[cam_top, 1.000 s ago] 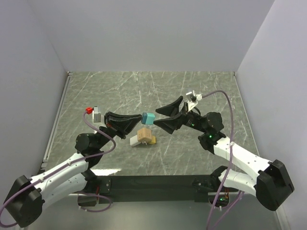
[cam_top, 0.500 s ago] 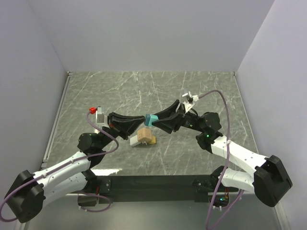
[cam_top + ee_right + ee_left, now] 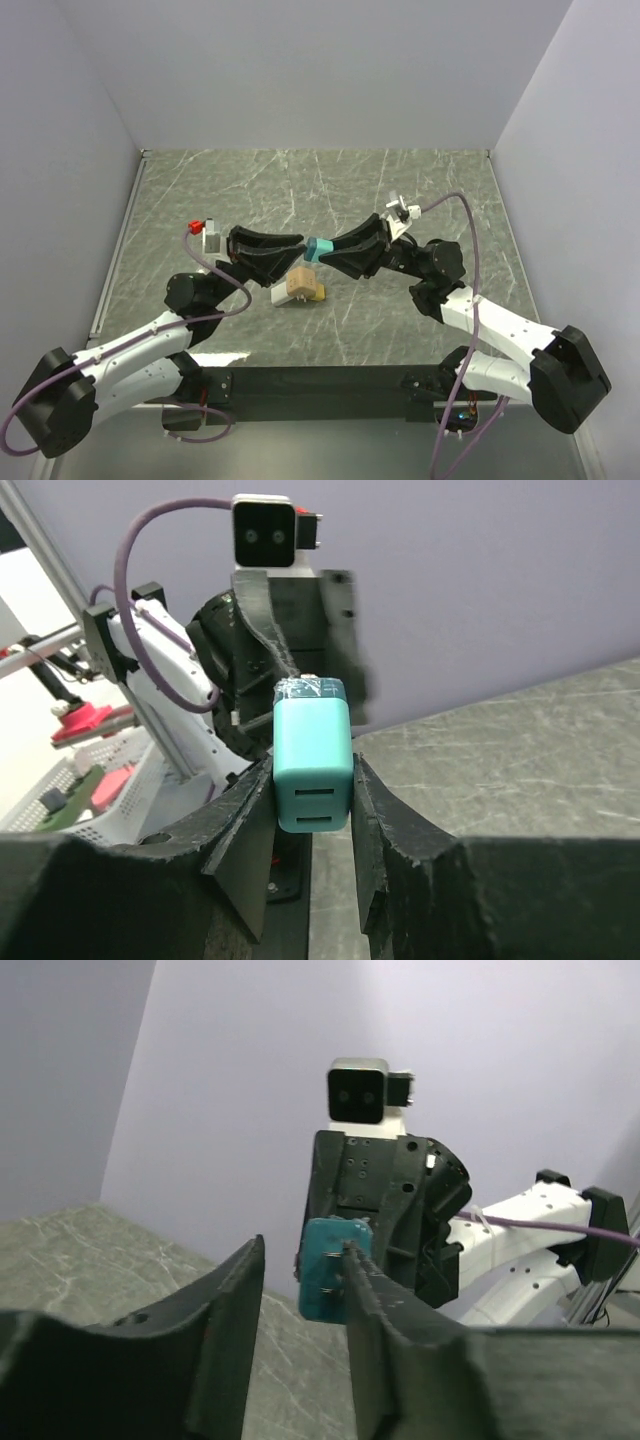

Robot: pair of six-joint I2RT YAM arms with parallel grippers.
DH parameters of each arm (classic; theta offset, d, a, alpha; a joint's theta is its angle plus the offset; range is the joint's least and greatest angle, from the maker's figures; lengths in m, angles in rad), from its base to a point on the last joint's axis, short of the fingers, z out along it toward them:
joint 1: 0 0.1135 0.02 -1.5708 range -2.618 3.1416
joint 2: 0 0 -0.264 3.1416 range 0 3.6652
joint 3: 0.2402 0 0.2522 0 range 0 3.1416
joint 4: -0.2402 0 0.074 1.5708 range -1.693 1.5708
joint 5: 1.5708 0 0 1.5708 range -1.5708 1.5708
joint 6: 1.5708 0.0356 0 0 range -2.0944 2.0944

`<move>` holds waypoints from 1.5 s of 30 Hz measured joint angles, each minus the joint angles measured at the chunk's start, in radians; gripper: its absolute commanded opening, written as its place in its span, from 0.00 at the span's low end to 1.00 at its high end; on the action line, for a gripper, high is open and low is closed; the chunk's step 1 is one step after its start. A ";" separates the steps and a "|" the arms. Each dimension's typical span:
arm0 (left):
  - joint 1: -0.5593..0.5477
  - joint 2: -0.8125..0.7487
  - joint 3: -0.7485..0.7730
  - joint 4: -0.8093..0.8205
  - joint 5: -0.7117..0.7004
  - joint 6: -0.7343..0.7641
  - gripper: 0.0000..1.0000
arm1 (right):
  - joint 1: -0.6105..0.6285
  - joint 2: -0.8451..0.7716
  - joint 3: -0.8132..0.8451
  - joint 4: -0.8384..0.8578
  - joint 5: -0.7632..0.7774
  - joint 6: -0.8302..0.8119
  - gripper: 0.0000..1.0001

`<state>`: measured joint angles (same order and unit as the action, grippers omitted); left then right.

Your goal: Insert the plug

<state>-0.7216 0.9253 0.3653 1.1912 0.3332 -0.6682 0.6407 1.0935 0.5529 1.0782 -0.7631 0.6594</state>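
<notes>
**A:** Starting at the left of the overhead view, your left gripper (image 3: 297, 251) hangs above the marble table (image 3: 430, 190), reaching toward the centre of the frame. Its jaws stand apart and grip nothing.

**B:** Your left wrist camera agrees. There's a clear gap between the two dark fingers (image 3: 225, 1310). The teal plug (image 3: 325, 1280) sits just past their tips, partly behind the right-hand one. You can't tell from here whether it touches that finger.

**A:** At the centre of the overhead view the plug is off the table, right between the two grippers. Just below it in the frame, a tan block (image 3: 300, 287) lies on the marble, apart from both arms.

**B:** On the right, your right gripper (image 3: 329, 251) comes in from the other side, nose to nose with the left one. Its jaws are clamped on the plug.

**A:** Your right wrist view shows it plainly. The plug stands upright in mid-frame, pinched on both flanks. Two slots on its near face look back at the camera, and the left arm's wrist camera shows behind it.
</notes>
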 measured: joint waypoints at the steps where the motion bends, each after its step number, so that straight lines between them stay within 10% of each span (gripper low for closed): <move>1: 0.001 0.010 0.002 0.002 -0.006 0.002 0.49 | 0.000 -0.009 -0.005 -0.002 0.003 -0.007 0.00; 10: 0.002 -0.009 0.008 -0.085 -0.067 0.052 0.83 | -0.002 -0.143 -0.005 -0.130 0.074 -0.120 0.00; 21: 0.000 -0.192 -0.067 -0.345 -0.198 0.363 0.80 | -0.037 -0.264 0.192 -0.760 0.314 -0.258 0.00; 45: 0.000 0.149 -0.142 -0.365 -0.233 0.630 0.69 | -0.167 0.358 0.549 -1.530 0.079 -0.293 0.00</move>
<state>-0.7216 1.0740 0.2230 0.8265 0.1005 -0.0383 0.4736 1.4513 1.1023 -0.4515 -0.6846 0.3664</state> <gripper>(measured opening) 0.699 0.383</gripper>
